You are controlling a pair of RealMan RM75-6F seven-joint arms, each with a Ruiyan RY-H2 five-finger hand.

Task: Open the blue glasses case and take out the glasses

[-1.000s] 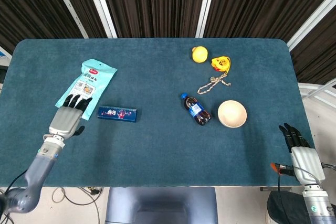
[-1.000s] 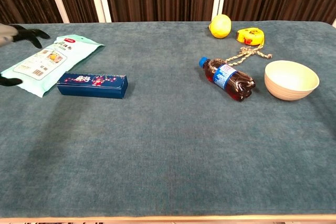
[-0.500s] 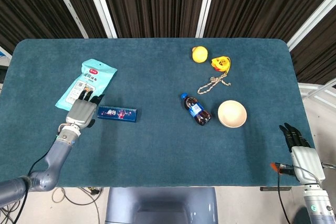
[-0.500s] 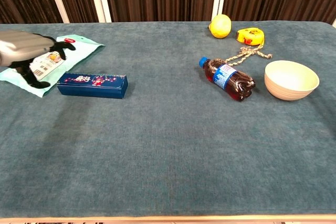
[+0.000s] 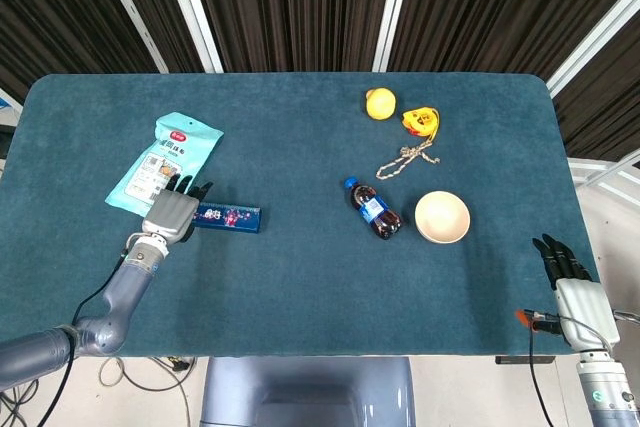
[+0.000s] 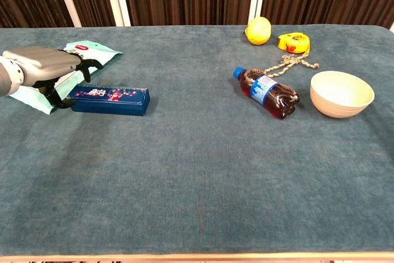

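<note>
The blue glasses case point(image 5: 228, 216) point(image 6: 111, 100) lies flat and closed on the teal table, left of centre. My left hand point(image 5: 172, 212) point(image 6: 44, 68) is at the case's left end, palm down, with its dark fingers point(image 5: 191, 191) spread over that end. I cannot tell whether they touch it; nothing is held. My right hand point(image 5: 572, 285) hovers over the table's near right corner with its fingers straight and apart, empty. It shows in the head view only. The glasses are hidden inside the case.
A mint snack packet point(image 5: 163, 159) point(image 6: 58, 71) lies just behind the left hand. A cola bottle point(image 5: 375, 209) point(image 6: 267, 92), a cream bowl point(image 5: 442, 217) point(image 6: 341, 93), a lemon point(image 5: 380, 104), a yellow tape measure point(image 5: 420, 121) and a rope point(image 5: 405, 159) occupy the right half.
My left hand has moved right, from over the snack packet's near corner to the left end of the blue case. The right hand has stayed still.
</note>
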